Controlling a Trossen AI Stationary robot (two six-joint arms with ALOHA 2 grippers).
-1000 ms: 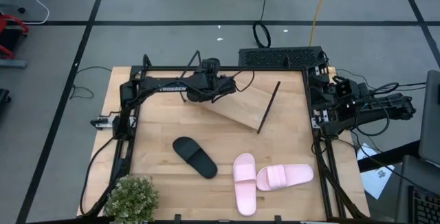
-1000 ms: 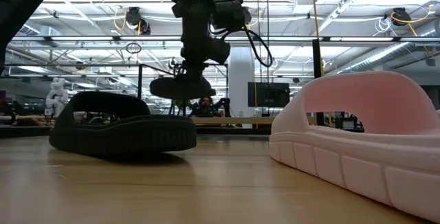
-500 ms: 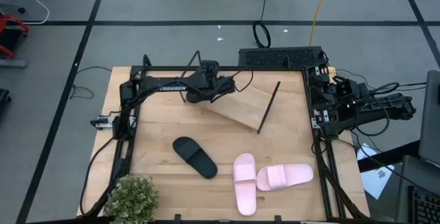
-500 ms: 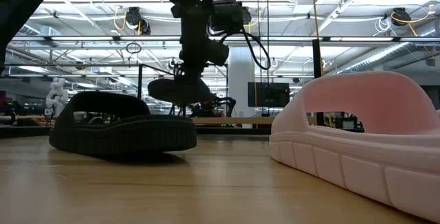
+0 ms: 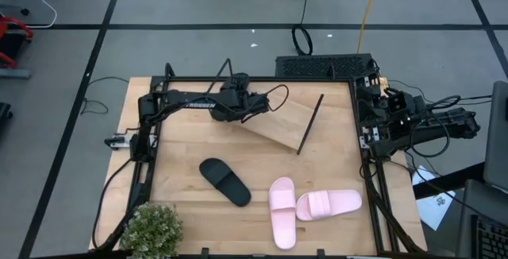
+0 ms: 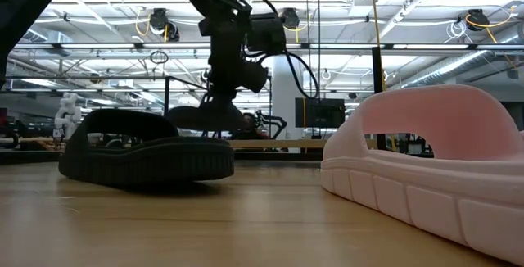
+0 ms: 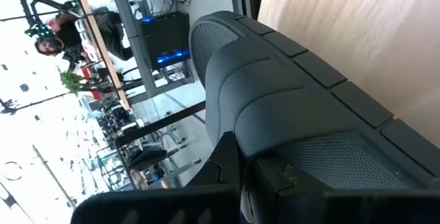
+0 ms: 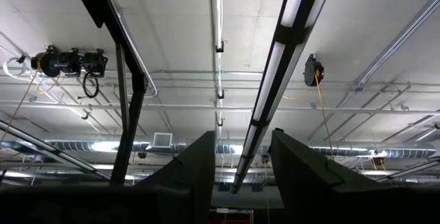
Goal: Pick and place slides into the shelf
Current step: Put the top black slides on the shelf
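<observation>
My left gripper (image 5: 248,106) hangs over the left end of the shelf (image 5: 279,121), a slanted light wood board near the table's far edge, and is shut on one black slide (image 6: 209,119). From above, the arm hides that slide. In the left wrist view the slide (image 7: 275,80) shows with the board (image 7: 357,25) close behind it. The other black slide (image 5: 225,181) lies sole down on the table. Two pink slides (image 5: 282,212) (image 5: 329,204) lie near the table's near right corner, touching. My right gripper (image 8: 237,172) is open, parked at the table's right edge and pointing at the ceiling. My left gripper holds the black slide by its wide strap (image 7: 295,152), coming in at a slant, more sideways than down. The fingers (image 7: 227,162) sit at the strap's edge; I cannot tell whether one is under it. The slide hangs roughly level below the gripper (image 6: 219,103), clear of the table.
A potted plant (image 5: 151,229) stands at the near left corner. A black ribbed pad (image 5: 322,67) lies at the far edge behind the shelf. The shelf's black rod leg (image 5: 311,124) crosses its right end. Bare tabletop (image 5: 182,144) lies between the shelf and the slides.
My left gripper has come down toward the shelf board, carrying the black slide with it. The slide now hangs lower than a second ago, still held and roughly level.
</observation>
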